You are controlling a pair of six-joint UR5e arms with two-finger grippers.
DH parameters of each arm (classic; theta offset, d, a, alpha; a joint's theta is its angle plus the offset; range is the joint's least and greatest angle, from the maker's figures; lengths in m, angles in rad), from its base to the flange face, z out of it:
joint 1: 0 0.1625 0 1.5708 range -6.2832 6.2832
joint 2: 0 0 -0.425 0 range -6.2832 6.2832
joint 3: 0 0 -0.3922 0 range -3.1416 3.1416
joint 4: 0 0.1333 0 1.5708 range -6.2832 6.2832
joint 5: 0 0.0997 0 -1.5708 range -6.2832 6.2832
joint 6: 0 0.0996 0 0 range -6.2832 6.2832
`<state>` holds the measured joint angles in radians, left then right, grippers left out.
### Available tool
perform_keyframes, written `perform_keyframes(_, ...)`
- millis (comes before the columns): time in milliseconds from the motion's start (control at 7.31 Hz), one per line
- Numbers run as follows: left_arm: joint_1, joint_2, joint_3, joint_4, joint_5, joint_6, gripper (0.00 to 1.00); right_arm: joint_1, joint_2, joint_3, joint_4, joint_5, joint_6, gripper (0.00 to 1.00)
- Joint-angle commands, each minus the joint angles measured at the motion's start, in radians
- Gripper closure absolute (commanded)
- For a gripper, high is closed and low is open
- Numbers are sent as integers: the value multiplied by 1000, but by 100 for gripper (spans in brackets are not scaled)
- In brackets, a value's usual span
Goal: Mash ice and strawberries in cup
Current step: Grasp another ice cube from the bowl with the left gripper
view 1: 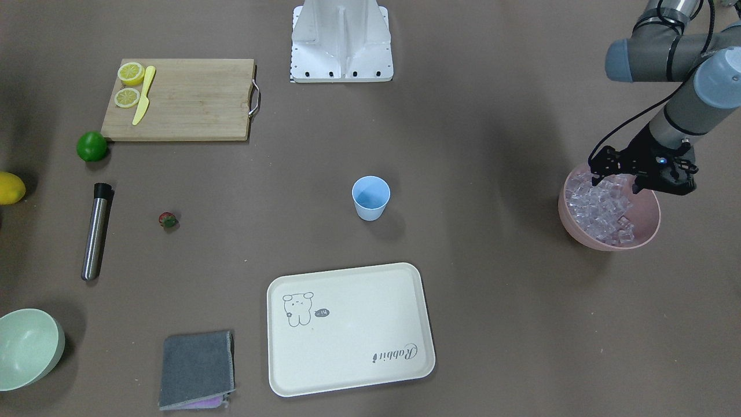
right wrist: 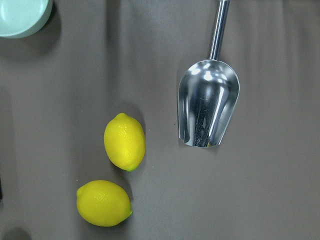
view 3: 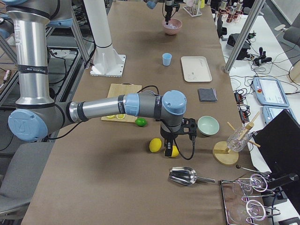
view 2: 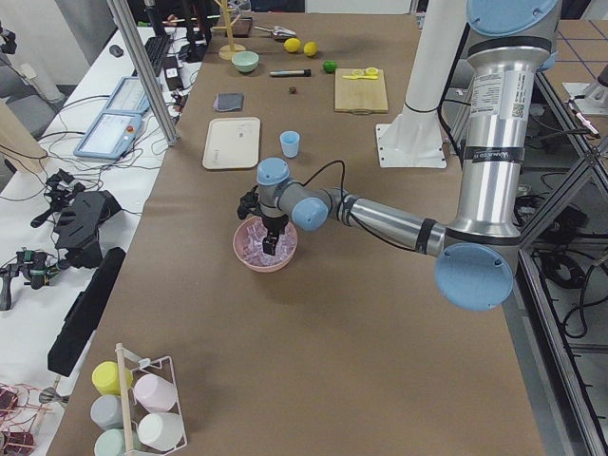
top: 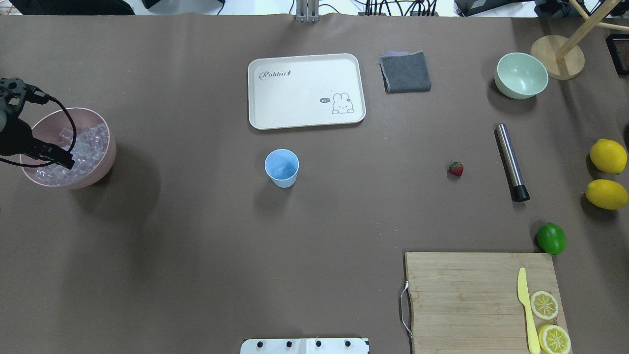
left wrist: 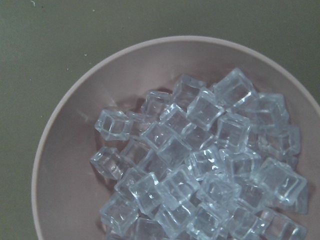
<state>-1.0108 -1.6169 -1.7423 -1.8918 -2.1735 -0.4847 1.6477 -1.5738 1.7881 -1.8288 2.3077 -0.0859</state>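
Note:
The light-blue cup [view 1: 370, 198] stands upright mid-table with nothing visible inside. The ice [left wrist: 200, 160] is piled in a pink bowl [view 1: 580, 229] at the table's left end. My left gripper [view 1: 615, 180] hangs just over that ice, its fingers apart, holding nothing; its wrist view shows only cubes and bowl. One strawberry [view 1: 168, 219] lies on the table far from the cup, near a steel muddler [view 1: 95, 231]. My right gripper [view 3: 167, 151] hovers above two lemons [right wrist: 124, 141] at the right end; it is open.
A cream tray [view 1: 347, 370] and a folded grey cloth [view 1: 197, 369] lie beyond the cup. A pale green bowl [view 1: 23, 347], a lime [view 1: 92, 146], a cutting board [view 1: 191, 98] with lemon halves and a yellow knife, and a metal scoop [right wrist: 207, 110] sit on the right side.

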Motion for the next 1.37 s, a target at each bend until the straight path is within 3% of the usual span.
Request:
perform_keyframes(0, 0, 3, 9, -6, -8, 0, 21, 1, 0, 2, 2, -2, 0, 0)
perform_keyframes(1231, 12, -11, 40, -16, -31, 0, 25, 4, 4, 10, 5, -5, 0, 0)
